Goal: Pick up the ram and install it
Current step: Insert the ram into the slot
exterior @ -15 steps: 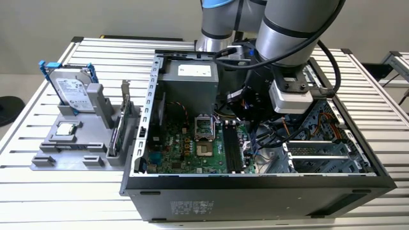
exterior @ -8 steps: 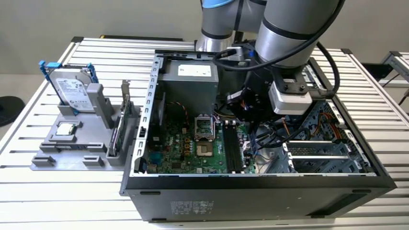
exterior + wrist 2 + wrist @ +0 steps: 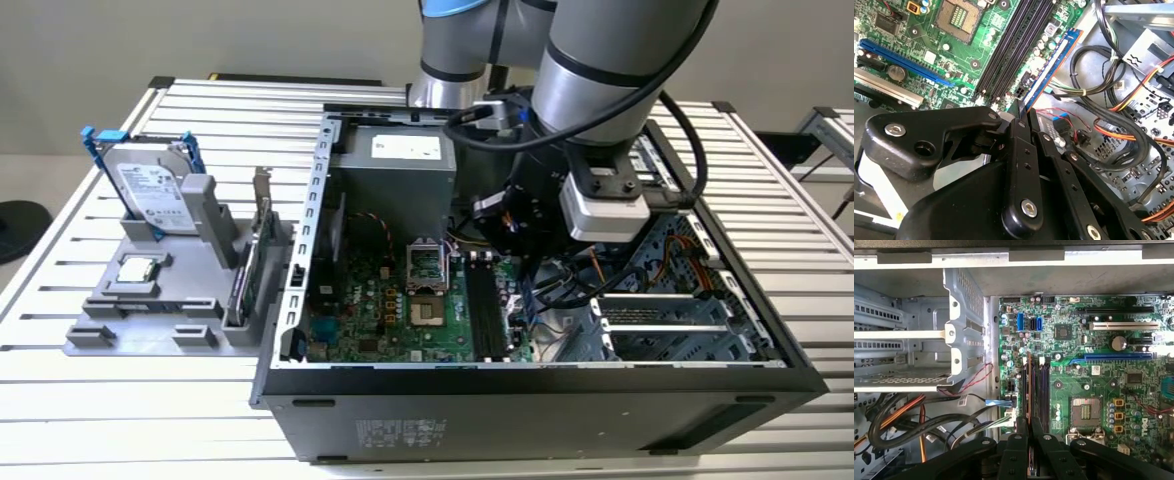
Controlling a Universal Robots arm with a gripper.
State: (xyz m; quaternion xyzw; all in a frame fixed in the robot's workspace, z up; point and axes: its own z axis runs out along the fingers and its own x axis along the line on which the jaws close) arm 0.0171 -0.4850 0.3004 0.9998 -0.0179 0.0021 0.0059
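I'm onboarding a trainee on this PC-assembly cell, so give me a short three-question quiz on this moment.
1. True or false: the gripper is shut on the ram.
2. Where does the hard drive stand? A) upright in the grey holder, at the exterior view's left; B) flat on the motherboard; C) in the gripper.
3. Fill in: the ram is held lengthwise along the motherboard's long black memory ___.

Key: 1 true; 2 A; 3 slots.
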